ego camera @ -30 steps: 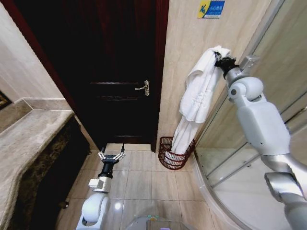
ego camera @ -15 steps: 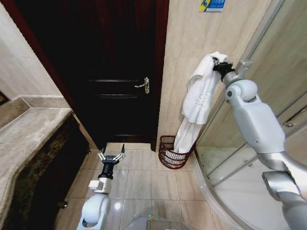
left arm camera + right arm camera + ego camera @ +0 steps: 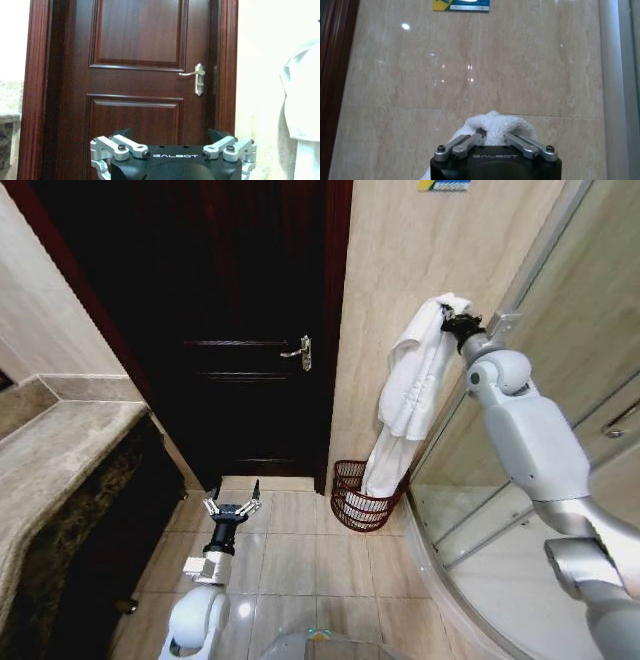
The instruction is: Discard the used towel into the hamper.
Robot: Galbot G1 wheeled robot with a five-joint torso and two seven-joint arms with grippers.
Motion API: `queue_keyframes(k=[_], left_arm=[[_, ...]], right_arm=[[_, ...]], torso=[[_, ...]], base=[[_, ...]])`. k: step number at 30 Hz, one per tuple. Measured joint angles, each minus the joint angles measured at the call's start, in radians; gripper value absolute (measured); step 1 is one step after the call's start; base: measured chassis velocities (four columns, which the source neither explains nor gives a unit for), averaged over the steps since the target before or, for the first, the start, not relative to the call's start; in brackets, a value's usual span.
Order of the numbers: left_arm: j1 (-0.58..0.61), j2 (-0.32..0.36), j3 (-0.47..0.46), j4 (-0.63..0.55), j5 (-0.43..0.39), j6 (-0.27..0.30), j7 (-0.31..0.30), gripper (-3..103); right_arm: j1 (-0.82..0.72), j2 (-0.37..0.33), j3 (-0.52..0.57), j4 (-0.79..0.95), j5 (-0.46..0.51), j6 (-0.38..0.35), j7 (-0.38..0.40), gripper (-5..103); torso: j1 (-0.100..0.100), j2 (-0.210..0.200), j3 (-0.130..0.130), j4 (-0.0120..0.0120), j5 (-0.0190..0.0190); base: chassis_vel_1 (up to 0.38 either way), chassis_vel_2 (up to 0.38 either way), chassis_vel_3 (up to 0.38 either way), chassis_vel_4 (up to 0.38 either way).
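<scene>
White towel — pinched at its top in the right gripper, tail trailing into the hamper; left gripper idle, spread — risk: bulk draping outside the rim if released off-centre.

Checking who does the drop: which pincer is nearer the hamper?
Left. The left pincer hangs low beside the hamper; the right pincer holds the towel high above it.

Right pincer raised, seemingly clamped.
</scene>
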Motion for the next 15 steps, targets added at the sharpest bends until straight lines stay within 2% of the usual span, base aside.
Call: queue_keyframes(k=[15], left_arm=[[0.004,-0.004,0.0,-0.004,0.003,-0.003,0.002,100]], right_arm=[[-0.019,-0.005,-0.001,0.026,0.001,0.0,0.005,6]], torso=[[-0.033,-0.075,-0.041,0.0001,0.0]], base=[[0.0,0.0,0.0,0.0]])
